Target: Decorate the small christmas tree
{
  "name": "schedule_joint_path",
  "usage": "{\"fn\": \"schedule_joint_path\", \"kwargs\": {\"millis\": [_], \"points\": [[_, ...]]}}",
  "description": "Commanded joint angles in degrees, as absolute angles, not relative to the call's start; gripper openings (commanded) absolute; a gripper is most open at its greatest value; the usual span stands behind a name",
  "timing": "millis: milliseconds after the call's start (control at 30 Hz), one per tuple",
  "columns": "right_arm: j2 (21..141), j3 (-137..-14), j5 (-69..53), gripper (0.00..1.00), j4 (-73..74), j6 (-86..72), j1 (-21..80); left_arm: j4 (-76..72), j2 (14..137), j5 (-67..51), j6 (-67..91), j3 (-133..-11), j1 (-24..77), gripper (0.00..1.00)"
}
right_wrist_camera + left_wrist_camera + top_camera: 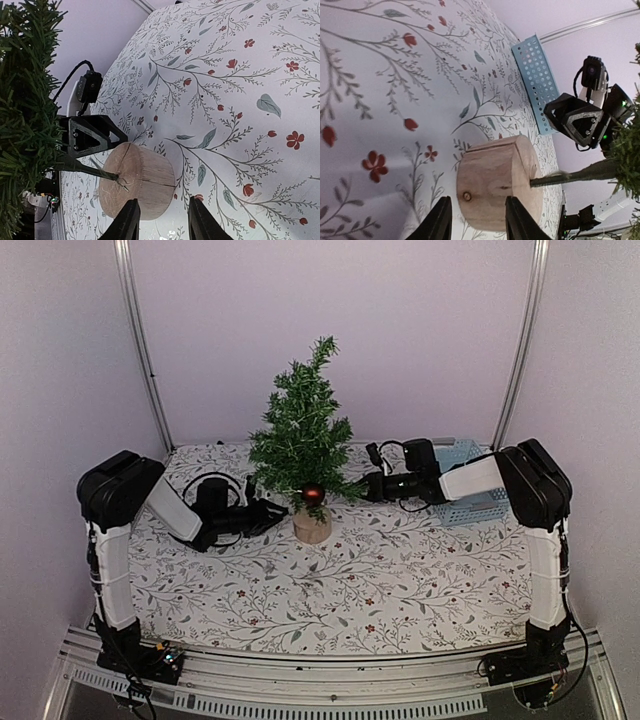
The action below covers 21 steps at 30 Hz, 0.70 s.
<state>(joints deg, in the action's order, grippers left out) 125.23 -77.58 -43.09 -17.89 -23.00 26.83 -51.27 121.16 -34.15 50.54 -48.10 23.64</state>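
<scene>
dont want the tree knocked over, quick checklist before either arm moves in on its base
1. Small christmas tree upright on its wooden stump: ok.
2. Red bauble hanging on a low front branch: ok.
3. Left gripper empty, jaws open, stump just ahead: ok.
4. Right gripper empty, jaws open, stump just ahead: ok.
5. Grippers on opposite sides of the stump, apart from each other: ok.
6. More ornaments in the blue perforated tray: cannot tell.
</scene>
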Motion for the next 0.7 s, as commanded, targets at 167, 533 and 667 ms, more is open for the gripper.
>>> {"fn": "schedule_joint_path", "kwargs": {"millis": [167,533,667], "points": [[110.8,-72.0,-35.8,0.36,-16.3,-20.8,22.2,-50.6,111.6,-33.6,49.1,-38.4,18.8,0.41],[106.4,-77.2,-16.9,0.36,-0.7,-11.8,8.6,-45.5,103.0,-31.7,47.1,-36.1,18.5,0.45],[110.7,-81.7,-5.7,0.37,10.0,-5.6,7.9,-42.2,100.3,-30.8,45.6,-36.0,18.5,0.45]]}}
